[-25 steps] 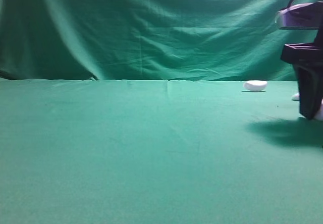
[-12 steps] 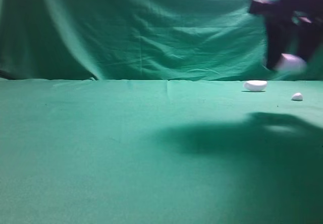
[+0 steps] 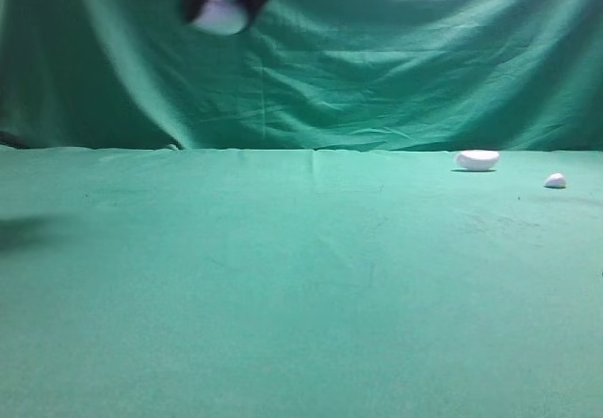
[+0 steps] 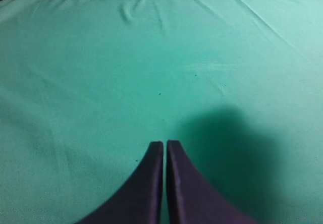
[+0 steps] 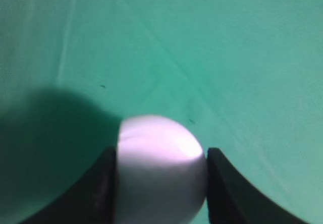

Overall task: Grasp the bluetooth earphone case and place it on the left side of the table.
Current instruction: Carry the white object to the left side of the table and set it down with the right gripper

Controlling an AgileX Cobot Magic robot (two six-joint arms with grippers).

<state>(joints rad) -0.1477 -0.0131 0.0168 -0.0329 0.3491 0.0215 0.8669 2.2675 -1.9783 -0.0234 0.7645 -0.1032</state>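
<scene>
Bluetooth earphone case [image 3: 219,13], smooth and white, is pinched between the dark fingers of the right hand [image 5: 160,183], held high above the green desk [image 3: 301,296] toward eleven o'clock in the high view. Risk: its rounded shell could slip from this grip and fall. The left hand [image 4: 165,148] is clenched on nothing. Two smaller white pieces [image 3: 477,159] lie far off near three o'clock.

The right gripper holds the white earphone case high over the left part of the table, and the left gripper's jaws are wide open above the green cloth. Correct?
Not quite. The left wrist view shows the left gripper shut, jaws pressed together over the table. The rest holds: the right gripper clamps the bluetooth earphone case, high on the left in the exterior high view.
</scene>
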